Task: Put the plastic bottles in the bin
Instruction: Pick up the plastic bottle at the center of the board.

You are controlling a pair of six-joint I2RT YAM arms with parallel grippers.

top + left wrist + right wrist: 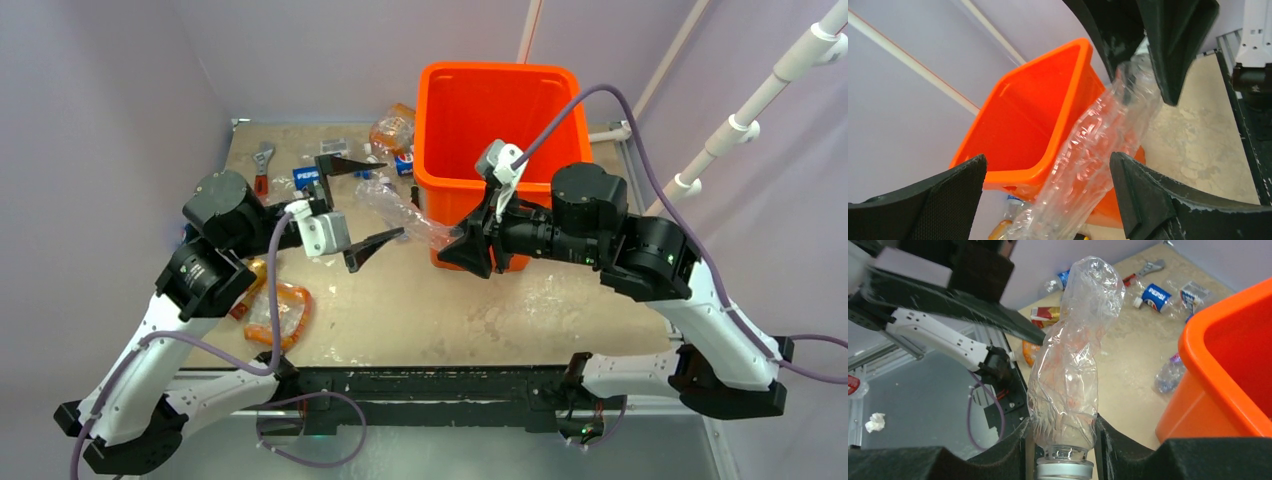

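One bin point(497, 100), one wrench point(263, 160), and perhaps seven bottles point(405, 212).

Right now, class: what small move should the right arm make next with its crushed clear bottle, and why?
Probably move the right tool toward the left one for a handover: it is shut on the neck of the crushed clear plastic bottle, which is outside the bin, and the left tool stands open.
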